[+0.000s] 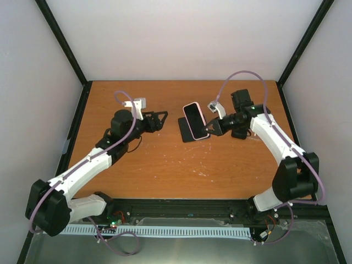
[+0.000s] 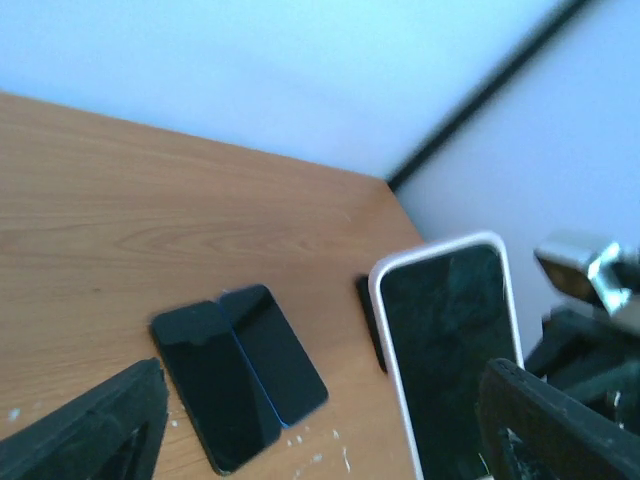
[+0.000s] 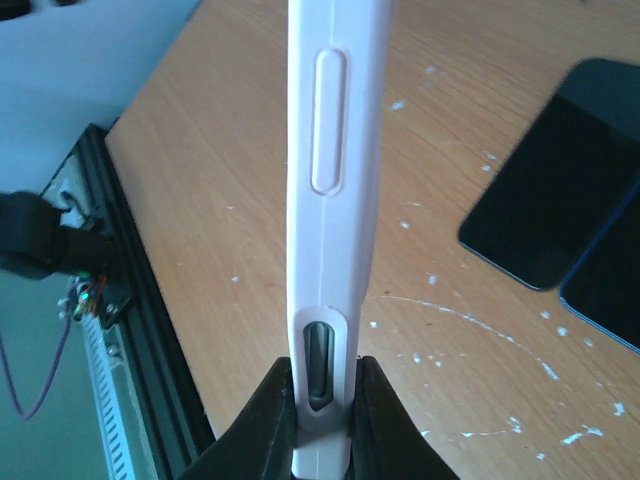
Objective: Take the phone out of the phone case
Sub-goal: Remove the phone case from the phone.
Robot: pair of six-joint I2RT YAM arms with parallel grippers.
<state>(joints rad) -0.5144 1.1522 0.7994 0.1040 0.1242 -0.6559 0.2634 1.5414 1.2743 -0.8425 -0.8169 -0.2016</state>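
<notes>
With right gripper (image 3: 323,390) pinching the white phone case (image 3: 335,200) by its edge, aloft over tabletop (image 1: 165,170) nearer its far edge, bring open-fingered, empty left gripper (image 1: 163,121) in and peel a case corner off phone (image 2: 450,340)

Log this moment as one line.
right hand: shut on phone case, held above table | left hand: open, empty | phone: inside case

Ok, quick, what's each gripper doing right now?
Left gripper: open, holding nothing.
Right gripper: shut on the white plastic phone case, black-screened phone inside.
</notes>
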